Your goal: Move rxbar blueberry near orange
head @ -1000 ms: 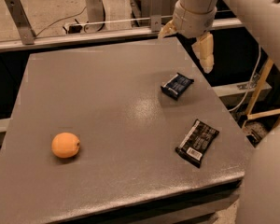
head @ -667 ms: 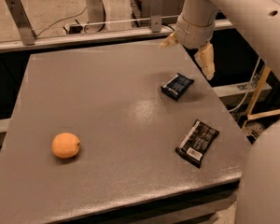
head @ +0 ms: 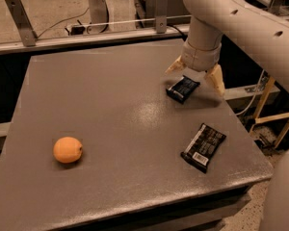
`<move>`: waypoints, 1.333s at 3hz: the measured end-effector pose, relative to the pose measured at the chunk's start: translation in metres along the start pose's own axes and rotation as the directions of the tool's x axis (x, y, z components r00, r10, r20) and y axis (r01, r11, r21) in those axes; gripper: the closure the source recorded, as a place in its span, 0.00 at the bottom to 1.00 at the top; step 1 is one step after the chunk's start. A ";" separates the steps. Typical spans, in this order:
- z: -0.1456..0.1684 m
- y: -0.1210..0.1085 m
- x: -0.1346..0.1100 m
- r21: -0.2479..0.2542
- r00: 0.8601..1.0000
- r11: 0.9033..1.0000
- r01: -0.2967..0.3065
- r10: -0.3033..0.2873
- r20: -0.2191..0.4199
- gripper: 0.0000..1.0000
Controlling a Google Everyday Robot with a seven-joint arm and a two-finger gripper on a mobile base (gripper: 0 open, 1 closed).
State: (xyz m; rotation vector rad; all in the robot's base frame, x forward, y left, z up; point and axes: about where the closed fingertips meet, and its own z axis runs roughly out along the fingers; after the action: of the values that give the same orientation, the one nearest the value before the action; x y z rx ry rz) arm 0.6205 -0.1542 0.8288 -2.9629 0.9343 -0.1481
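Grey tabletop point(head: 111, 109) looks slick, so my spread gripper point(head: 195, 80), just above the flat navy-wrapped rxbar blueberry point(head: 183, 89), could skid it aside on closing.

The claw point(head: 196, 73) has come down and moved in over the surface point(head: 111, 105). Before, it hung higher up by the back right edge, away from the rxbar blueberry point(head: 182, 89). Now it sits low, right above the bar's far end, with one finger point(head: 216, 80) on each side, spread apart. The arm point(head: 241, 18) has swung lower too and fills less of the top right corner.
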 end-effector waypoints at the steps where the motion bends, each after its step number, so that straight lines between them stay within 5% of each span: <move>1: 0.016 0.001 -0.012 -0.040 1.000 0.999 0.030 -0.030 0.005 0.17; 2: 0.017 -0.001 -0.017 -0.054 0.999 0.998 0.042 -0.042 0.007 0.48; 4: 0.000 -0.002 -0.016 -0.053 0.999 0.998 0.042 -0.042 0.008 0.95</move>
State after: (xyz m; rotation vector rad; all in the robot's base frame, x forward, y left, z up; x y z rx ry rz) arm 0.6085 -0.1435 0.8278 -3.0314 0.8894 -0.1164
